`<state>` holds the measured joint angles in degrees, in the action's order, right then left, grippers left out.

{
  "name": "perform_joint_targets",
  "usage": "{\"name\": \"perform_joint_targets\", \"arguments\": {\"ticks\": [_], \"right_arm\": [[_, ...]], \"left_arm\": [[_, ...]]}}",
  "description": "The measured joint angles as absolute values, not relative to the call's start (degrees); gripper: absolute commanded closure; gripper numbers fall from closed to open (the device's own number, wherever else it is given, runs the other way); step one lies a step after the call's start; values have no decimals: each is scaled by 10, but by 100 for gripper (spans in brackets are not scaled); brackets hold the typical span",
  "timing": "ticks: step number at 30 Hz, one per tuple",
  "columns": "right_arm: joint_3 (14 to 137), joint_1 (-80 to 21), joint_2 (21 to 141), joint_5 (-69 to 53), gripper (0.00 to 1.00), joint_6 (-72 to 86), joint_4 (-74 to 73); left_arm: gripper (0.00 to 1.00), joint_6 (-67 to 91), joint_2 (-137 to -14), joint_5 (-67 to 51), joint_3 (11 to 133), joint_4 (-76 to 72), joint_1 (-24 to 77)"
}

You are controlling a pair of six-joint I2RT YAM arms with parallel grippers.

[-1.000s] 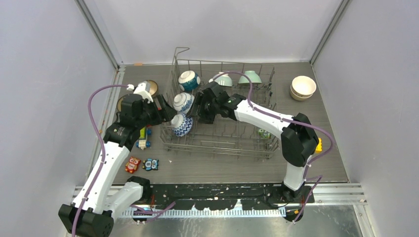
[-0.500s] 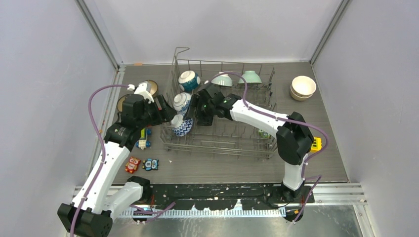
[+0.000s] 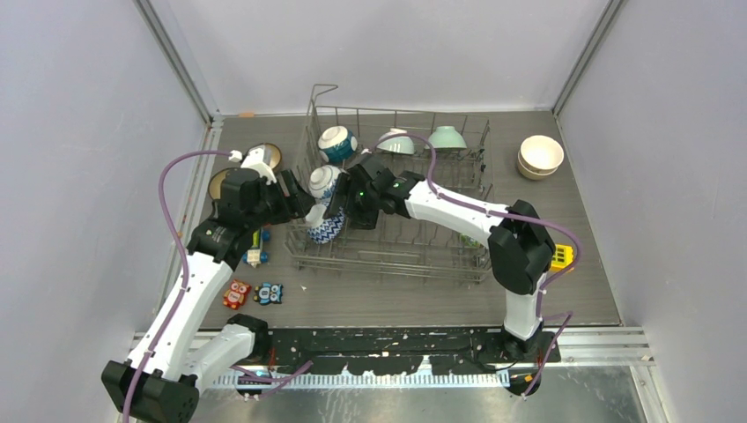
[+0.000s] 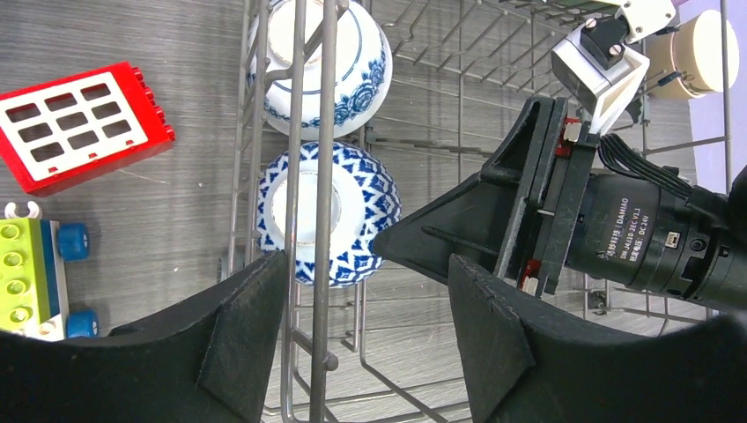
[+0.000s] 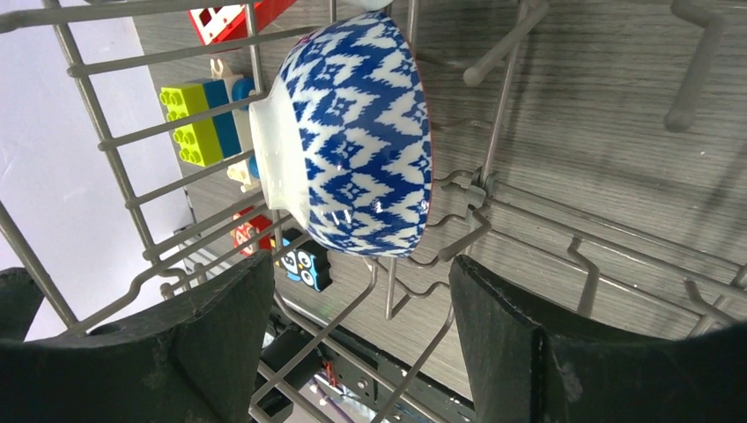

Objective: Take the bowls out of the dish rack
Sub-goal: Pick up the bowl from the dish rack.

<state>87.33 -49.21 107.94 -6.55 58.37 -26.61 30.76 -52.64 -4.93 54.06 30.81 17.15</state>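
The grey wire dish rack [image 3: 388, 269] stands mid-table. At its left end a blue diamond-patterned bowl [image 3: 328, 227] [image 4: 326, 216] [image 5: 352, 132] rests on its side between the tines. Behind it sit a white bowl with blue flowers [image 3: 324, 181] [image 4: 321, 62], a dark teal bowl [image 3: 336, 143] and two mint bowls [image 3: 396, 141]. My left gripper [image 3: 304, 204] [image 4: 366, 273] is open, straddling the rack's left wall wire just short of the diamond bowl. My right gripper [image 3: 339, 211] [image 5: 361, 269] is open inside the rack, both finger tips just short of that bowl.
Two stacked cream bowls [image 3: 540, 156] stand on the table right of the rack. A brown bowl [image 3: 264, 157] shows partly behind the left arm. Toy blocks lie left of the rack: a red one [image 4: 84, 123], a green-and-yellow one [image 4: 26, 273], owl blocks [image 3: 254, 293].
My right gripper has come down a little toward the diamond-patterned bowl and opened wider. The left gripper has barely moved, its jaws slightly narrower.
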Motion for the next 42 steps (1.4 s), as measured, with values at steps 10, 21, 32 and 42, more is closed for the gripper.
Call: {"name": "perform_joint_targets", "arguments": {"ticks": [10, 21, 32, 42], "right_arm": [[828, -500, 1080, -28, 22, 642, -222], [777, -509, 1076, -14, 31, 705, -136], [719, -509, 1055, -12, 33, 721, -55], [647, -509, 1026, -4, 34, 721, 52]], "left_arm": [[33, 308, -526, -38, 541, 308, 178], [34, 308, -526, -36, 538, 307, 181], [35, 308, -525, -35, 535, 304, 182], [35, 309, -523, -35, 531, 300, 183]]}}
